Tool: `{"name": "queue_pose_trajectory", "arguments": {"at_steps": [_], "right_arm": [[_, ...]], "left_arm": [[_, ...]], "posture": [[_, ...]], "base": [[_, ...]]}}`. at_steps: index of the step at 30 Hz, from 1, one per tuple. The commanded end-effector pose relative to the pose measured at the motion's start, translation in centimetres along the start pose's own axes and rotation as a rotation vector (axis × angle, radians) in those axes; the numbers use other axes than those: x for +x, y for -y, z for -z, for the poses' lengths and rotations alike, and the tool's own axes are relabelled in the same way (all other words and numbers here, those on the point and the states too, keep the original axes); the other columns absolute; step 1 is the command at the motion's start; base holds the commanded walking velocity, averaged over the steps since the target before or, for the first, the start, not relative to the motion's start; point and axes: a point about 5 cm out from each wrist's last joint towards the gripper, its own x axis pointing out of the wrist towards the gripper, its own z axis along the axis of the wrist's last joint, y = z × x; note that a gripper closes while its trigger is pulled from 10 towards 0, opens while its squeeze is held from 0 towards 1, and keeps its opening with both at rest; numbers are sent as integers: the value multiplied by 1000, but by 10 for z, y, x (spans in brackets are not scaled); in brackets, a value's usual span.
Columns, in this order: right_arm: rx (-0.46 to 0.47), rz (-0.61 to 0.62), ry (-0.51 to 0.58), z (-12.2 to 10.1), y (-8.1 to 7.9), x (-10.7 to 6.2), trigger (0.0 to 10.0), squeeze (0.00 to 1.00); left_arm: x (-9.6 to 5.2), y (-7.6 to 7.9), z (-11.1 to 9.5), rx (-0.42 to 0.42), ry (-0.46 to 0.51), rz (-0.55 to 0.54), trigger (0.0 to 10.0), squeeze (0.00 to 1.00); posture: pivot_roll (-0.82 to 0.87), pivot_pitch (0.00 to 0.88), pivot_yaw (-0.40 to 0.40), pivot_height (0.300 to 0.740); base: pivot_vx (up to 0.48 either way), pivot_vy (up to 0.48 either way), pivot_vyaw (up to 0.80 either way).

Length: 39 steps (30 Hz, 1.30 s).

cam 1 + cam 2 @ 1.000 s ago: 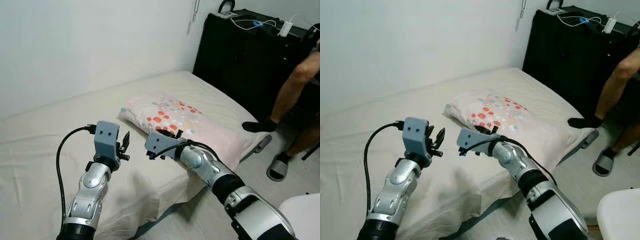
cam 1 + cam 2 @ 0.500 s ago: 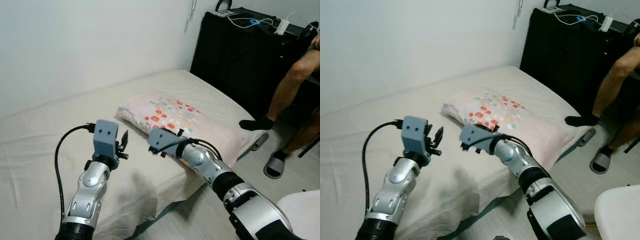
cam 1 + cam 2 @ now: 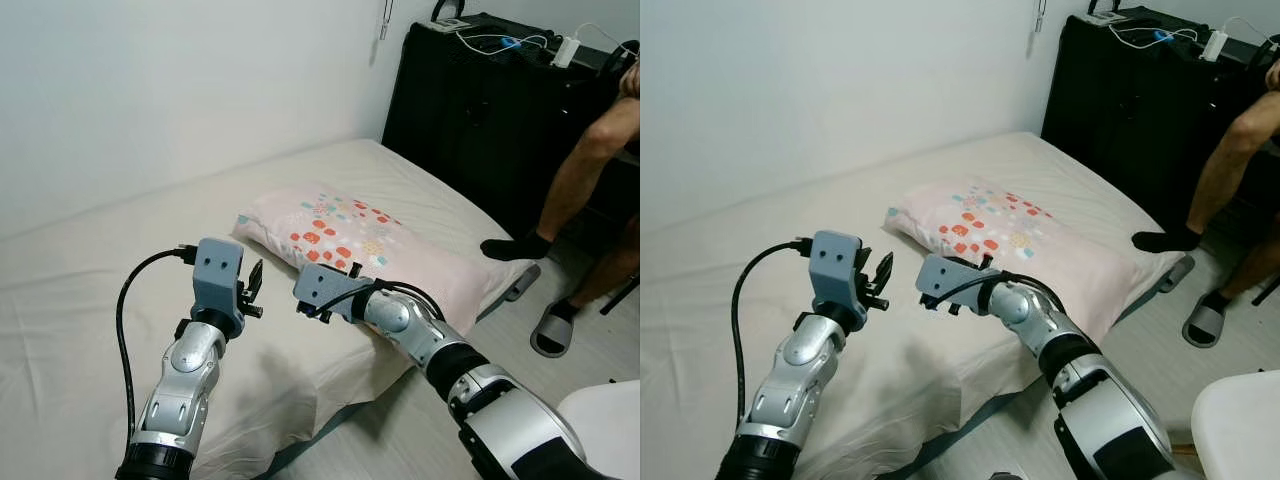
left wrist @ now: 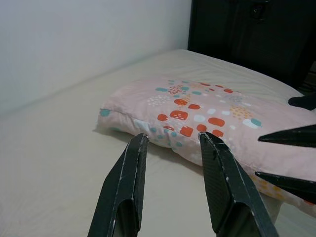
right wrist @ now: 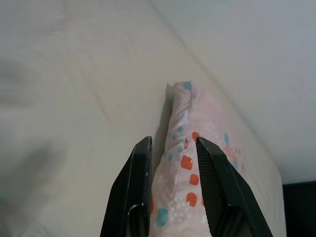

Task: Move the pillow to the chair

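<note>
Right gripper (image 5: 173, 155) spread, fingers in the air in front of pink patterned pillow (image 3: 370, 235), not pinching yet. Left gripper (image 4: 173, 148) also spread, hovering above beige mattress (image 3: 80, 300), near pillow's left corner, w/o touching it. Pillow lying flat on mattress by its right edge, orange & teal squares on top. Black cabinet (image 3: 470, 110) behind, w/ white cables on top. Person's legs (image 3: 590, 170) at right, one in black sock, other in grey slipper. White chair (image 3: 610, 420) edge at bottom right corner.
</note>
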Motion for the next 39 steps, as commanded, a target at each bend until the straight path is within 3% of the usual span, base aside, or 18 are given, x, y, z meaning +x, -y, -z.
{"name": "queue_pose_trajectory", "arguments": {"at_steps": [1,7,17,39], "right_arm": [[4,13,14,-2,4,0,10000,0],[8,5,12,-1,7,-1,10000,0],[16,1,19,-2,10,-1,10000,0],[28,-2,26,-4,12,-1,10000,0]], "left_arm": [[2,0,0,2,-2,-2,10000,0],[7,-4,-5,4,16,-26,10000,0],[1,-16,-17,6,56,-65,10000,0],[6,-9,-21,3,51,-42,10000,0]], "posture": [[-26,31,-33,694],[-23,57,-70,694],[-62,93,-98,694],[-63,112,-94,694]], "base": [[0,0,0],[0,0,0],[0,0,0],[0,0,0]]}}
